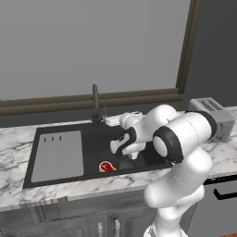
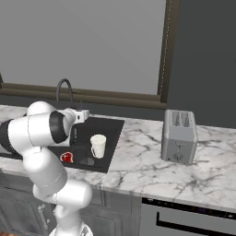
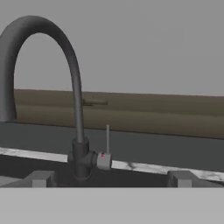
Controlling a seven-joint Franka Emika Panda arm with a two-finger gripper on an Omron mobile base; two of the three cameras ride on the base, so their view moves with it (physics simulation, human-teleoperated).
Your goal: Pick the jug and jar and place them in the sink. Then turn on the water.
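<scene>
Facing the faucet [image 3: 74, 109] head-on with its end effector [image 3: 109, 181] spread wide and empty, the arm looks straight at the upright lever [image 3: 107, 140] beside the base, the jug [image 2: 97, 145] already in the sink [image 2: 115, 126].

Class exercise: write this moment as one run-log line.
jug: upright in sink | gripper: open, facing faucet lever | water: off

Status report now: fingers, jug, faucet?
Fingers open, empty, facing faucet lever. Jug already in sink. No water running. Nothing between fingers and lever.
</scene>
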